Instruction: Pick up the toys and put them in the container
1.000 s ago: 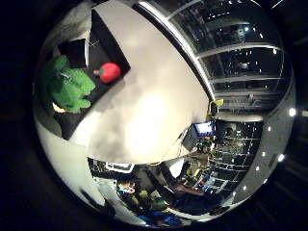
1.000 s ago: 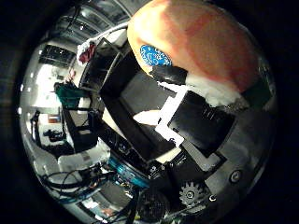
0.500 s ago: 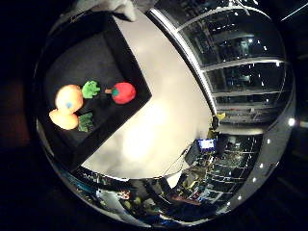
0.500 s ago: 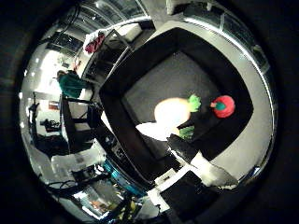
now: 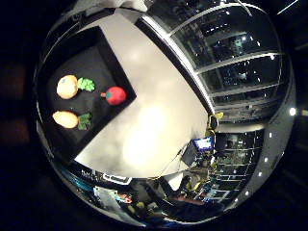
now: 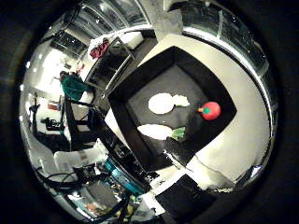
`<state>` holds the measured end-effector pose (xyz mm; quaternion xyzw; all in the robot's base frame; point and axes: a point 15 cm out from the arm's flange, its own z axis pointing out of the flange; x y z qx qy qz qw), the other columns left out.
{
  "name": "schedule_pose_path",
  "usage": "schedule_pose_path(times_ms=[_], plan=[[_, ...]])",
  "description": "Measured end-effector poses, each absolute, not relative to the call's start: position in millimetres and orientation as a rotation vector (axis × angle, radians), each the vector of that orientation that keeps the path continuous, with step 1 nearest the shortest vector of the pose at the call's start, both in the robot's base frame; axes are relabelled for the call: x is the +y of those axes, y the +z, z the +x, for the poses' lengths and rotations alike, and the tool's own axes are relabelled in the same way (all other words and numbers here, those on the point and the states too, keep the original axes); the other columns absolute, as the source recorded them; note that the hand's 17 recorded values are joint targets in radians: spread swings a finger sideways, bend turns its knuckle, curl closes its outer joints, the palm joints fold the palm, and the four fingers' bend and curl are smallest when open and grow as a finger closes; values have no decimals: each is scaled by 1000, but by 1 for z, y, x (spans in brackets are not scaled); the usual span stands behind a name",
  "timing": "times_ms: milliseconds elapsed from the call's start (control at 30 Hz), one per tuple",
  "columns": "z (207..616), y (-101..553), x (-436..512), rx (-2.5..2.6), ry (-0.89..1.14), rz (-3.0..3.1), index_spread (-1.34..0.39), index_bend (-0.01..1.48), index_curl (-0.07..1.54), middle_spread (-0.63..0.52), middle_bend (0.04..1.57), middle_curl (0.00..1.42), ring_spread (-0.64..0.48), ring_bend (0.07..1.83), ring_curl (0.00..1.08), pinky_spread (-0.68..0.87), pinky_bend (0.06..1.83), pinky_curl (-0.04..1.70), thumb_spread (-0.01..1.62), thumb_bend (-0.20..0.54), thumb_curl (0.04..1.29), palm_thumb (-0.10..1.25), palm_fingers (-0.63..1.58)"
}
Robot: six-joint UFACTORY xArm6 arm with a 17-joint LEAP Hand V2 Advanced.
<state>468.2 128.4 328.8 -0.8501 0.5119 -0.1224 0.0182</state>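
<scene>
Already three toys lie in the black container (image 5: 108, 43): a round orange toy (image 5: 67, 86), a second orange toy (image 5: 65, 119) and a red toy (image 5: 115, 95). It sits on the white worktop (image 5: 154, 130). We cannot tell how our fingers stand. We judge the next move calls for finding any toy left outside.

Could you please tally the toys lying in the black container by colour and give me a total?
Orange toys with green leaves: 2 – one, the other
Red toys: 1 – red toy
Total: 3 toys, all inside the black container.
</scene>
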Motion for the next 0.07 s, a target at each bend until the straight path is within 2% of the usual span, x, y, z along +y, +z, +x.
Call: schedule_pose_path(times_ms=[67], plan=[[464,334,110,1627,-387,-2622,-501,174,262,111,168,245,265,383,227,506,704,345,970,-27,332,701,-26]])
